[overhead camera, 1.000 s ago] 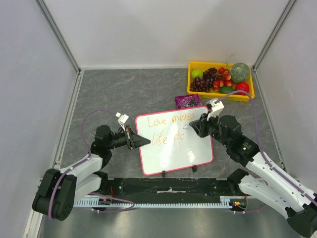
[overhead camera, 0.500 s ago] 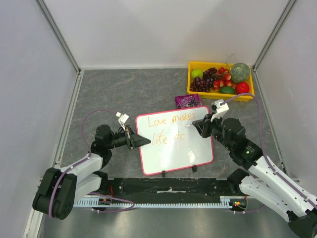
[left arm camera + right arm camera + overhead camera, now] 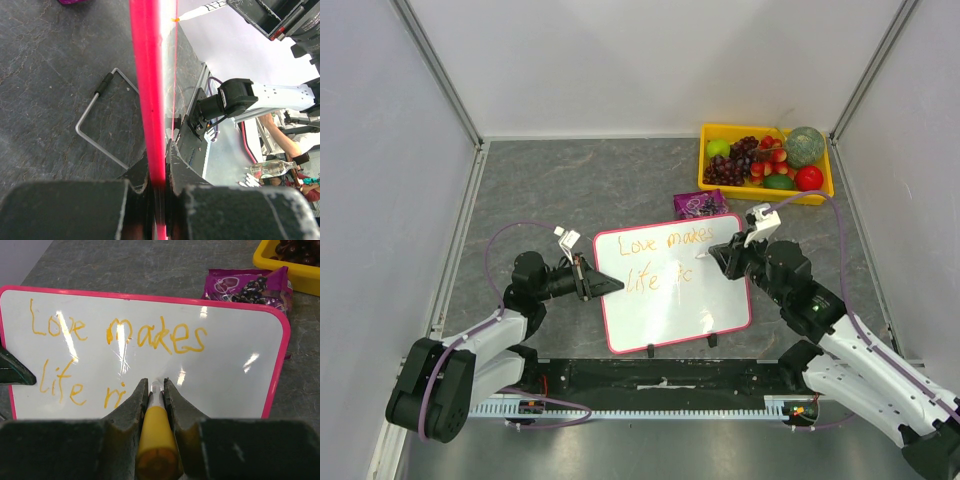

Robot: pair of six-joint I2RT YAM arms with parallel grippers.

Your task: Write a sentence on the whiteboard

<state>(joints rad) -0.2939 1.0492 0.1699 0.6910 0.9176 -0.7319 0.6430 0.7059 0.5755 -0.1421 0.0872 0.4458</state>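
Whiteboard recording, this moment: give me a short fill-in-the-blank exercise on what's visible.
The left gripper, jaws shut, clamps the rectangular white whiteboard by its ___ frame.
The right gripper has its jaws shut on a yellow-orange ___.
The orange handwritten sentence's top line reads "Love ___".
The yellow plastic tray holds ___.
Missing: pink-red; marker; makes; fruit.

The place is a robotics laboratory: plain white panel walls (image 3: 650, 60) in aluminium profile frames (image 3: 438, 68) close three sides of a dark grey stone-patterned table (image 3: 590, 185), and two black-and-white robot arms (image 3: 865, 355) are bolted at its near edge.
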